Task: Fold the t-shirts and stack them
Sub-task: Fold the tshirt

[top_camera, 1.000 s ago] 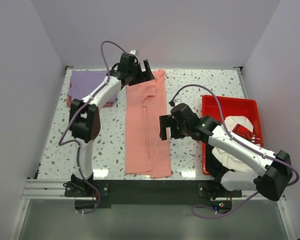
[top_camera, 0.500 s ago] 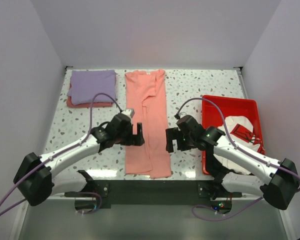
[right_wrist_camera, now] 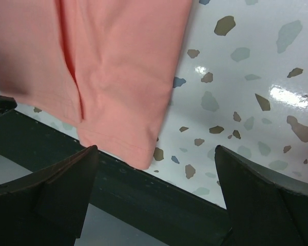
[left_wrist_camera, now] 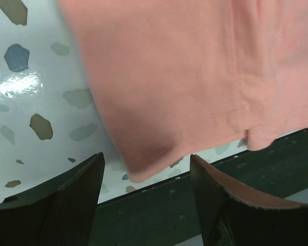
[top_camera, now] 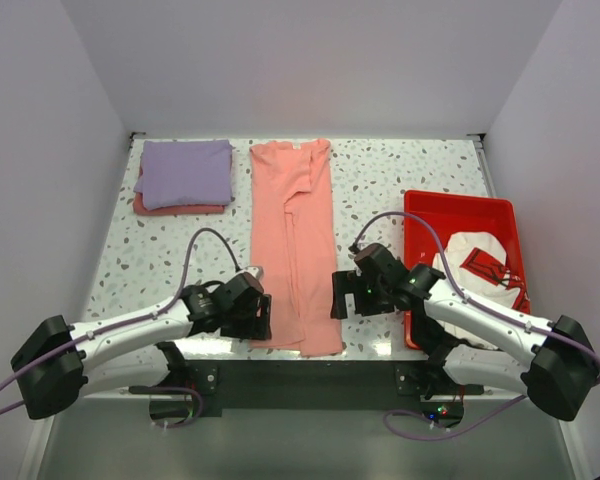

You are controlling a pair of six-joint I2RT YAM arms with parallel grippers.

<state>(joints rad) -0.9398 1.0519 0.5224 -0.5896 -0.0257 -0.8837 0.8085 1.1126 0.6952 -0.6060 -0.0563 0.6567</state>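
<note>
Beside salmon shirt [top_camera: 292, 250] hem, left pincer [left_wrist_camera: 146, 163], right pincer [right_wrist_camera: 156, 151] both apart, lavender shirt [top_camera: 185, 172] only overhead.

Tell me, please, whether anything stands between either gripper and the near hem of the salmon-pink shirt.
Nothing visible does. The left gripper sits at the salmon-pink shirt's near left corner, the right gripper beside its near right corner, with the hem between.

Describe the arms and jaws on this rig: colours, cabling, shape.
The left arm and right arm match: white link shells, black joint housings, black base mounts. The left purple cable and the right purple cable each run loose in an arc above their arm. In the wrist views the jaws are black, flat and wedge-shaped.
</note>
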